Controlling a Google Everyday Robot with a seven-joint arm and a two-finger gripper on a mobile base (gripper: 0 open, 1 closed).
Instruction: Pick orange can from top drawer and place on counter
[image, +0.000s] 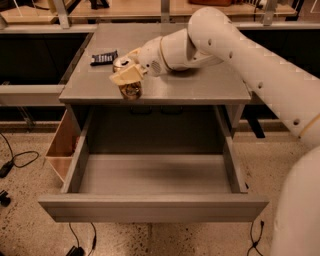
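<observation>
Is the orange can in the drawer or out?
Out: the hand grips the orange can over the counter, by its front edge, outside the top drawer.

We see the grey counter (200, 87) bearing a small black object (104, 58) near its back-left edge, and at its front-left the gripper (127, 76) clasping the orange can (130, 91), contact with the surface unclear.
</observation>
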